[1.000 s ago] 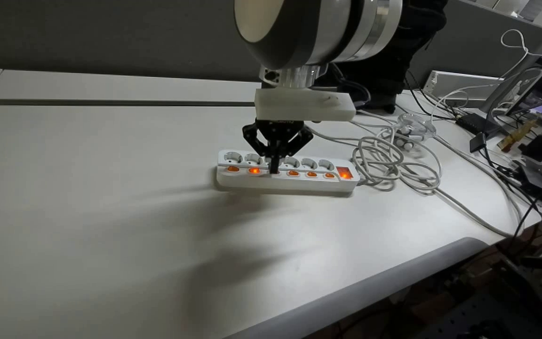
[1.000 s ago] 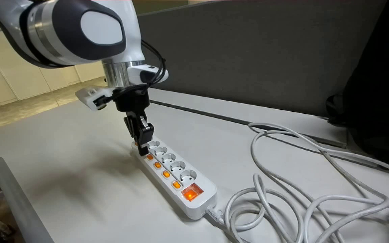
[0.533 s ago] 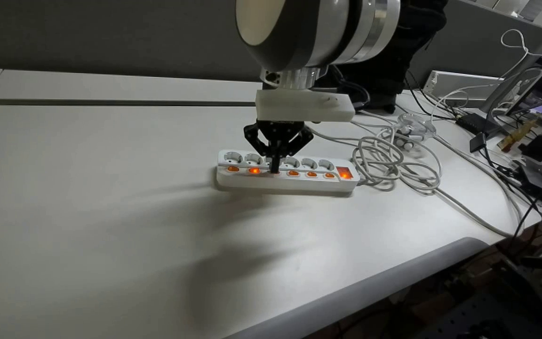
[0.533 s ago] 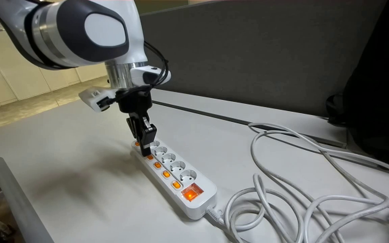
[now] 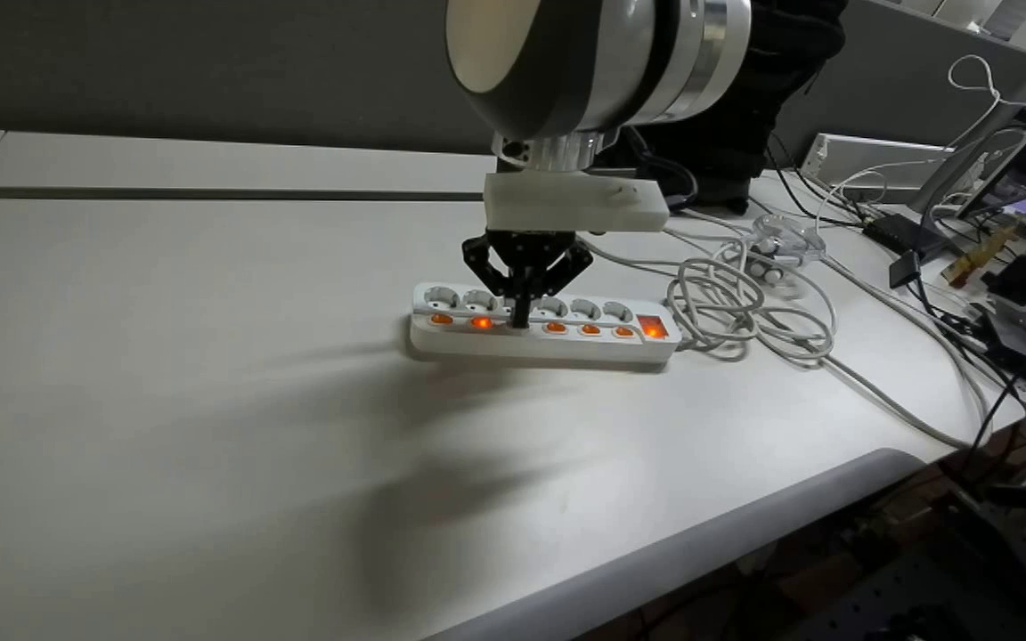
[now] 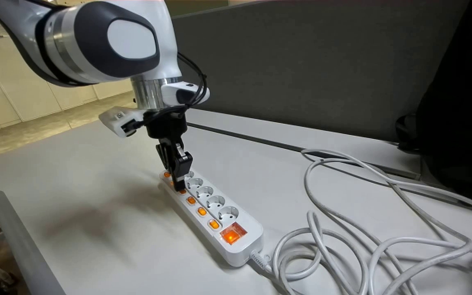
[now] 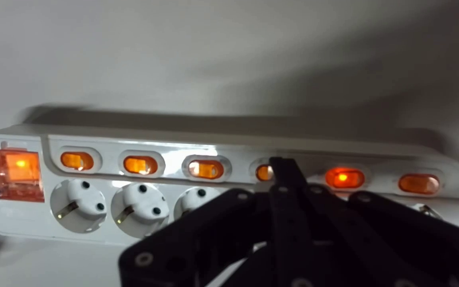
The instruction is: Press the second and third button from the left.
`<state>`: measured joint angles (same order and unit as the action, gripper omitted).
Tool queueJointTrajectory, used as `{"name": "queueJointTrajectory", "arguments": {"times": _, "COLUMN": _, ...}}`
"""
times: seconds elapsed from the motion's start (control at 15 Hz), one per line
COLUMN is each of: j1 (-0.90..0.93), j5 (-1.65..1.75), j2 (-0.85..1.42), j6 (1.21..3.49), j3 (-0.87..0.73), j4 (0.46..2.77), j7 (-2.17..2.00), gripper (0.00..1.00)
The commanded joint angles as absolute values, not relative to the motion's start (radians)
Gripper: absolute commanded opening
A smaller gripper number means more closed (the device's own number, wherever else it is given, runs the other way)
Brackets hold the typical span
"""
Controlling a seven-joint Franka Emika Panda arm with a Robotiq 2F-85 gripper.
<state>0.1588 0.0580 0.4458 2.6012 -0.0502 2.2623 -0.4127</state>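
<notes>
A white power strip [image 5: 549,349] lies on the table with a row of orange buttons along its front edge; it also shows in an exterior view [image 6: 236,259] and the wrist view [image 7: 229,139]. The second button from the left [image 5: 482,322] glows; in the wrist view, where the order is reversed, it [image 7: 345,177] is also lit. The third button [image 7: 263,172] looks unlit and is partly covered by my fingertips. My gripper [image 5: 520,324] is shut, empty and points down at the third button, also in an exterior view [image 6: 179,189]. I cannot tell whether it touches.
A lit red main switch [image 5: 653,328] sits at the strip's cable end. Coiled cables [image 5: 736,303] lie beside that end. A row of sockets [image 6: 215,201] runs behind the buttons. A dark partition [image 6: 322,69] stands behind the table, with a black bag [image 6: 461,102] near it.
My gripper has shifted slightly away from the table's front edge, over the third button. More of the first and second buttons now shows in an exterior view. The second button stays lit.
</notes>
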Motion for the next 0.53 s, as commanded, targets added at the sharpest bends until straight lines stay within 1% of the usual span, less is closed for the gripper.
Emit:
{"name": "queueJointTrajectory", "arguments": {"times": 0.0, "j1": 0.197, "j5": 0.091, "j2": 0.48, "j6": 2.592, "j3": -0.081, "j4": 2.238, "j7": -0.449, "gripper": 0.0}}
{"name": "queueJointTrajectory", "arguments": {"times": 0.33, "j1": 0.264, "j5": 0.166, "j2": 0.513, "j6": 2.578, "j3": -0.128, "j4": 2.233, "j7": -0.514, "gripper": 0.0}}
{"name": "queueJointTrajectory", "arguments": {"times": 0.47, "j1": 0.282, "j5": 0.169, "j2": 0.523, "j6": 2.531, "j3": -0.137, "j4": 2.221, "j7": -0.563, "gripper": 0.0}}
